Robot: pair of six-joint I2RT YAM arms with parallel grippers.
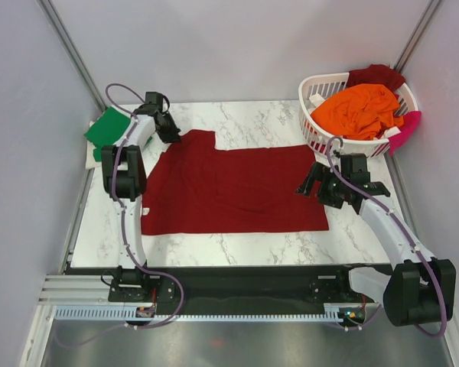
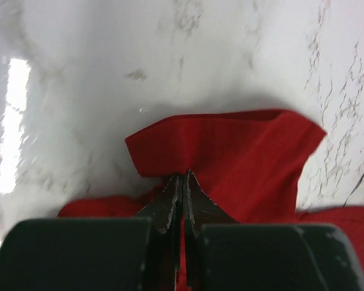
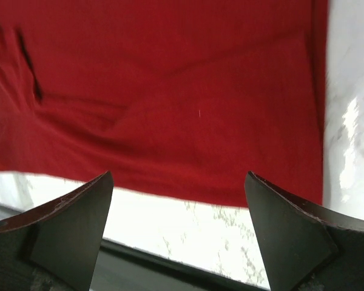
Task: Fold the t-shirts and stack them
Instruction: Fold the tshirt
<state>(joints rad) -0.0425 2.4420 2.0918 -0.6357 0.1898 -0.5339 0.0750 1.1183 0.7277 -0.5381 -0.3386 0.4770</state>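
Top external: red shirt (image 1: 237, 187) centre; left gripper (image 1: 170, 136) pinching it at 11 o'clock; right gripper (image 1: 314, 186) wide, 3 o'clock.

The left gripper (image 2: 183, 180) is pinched tight on the red shirt (image 2: 249, 157), its 2 dark jaws meeting at a raised fold of the cloth. The fold stands up off the white marbled tabletop (image 2: 170, 54). A bright glare streak (image 2: 12, 121) lies at the left.

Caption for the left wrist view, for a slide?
Left pincer shut on a fold of the dark red t-shirt on the marble table.
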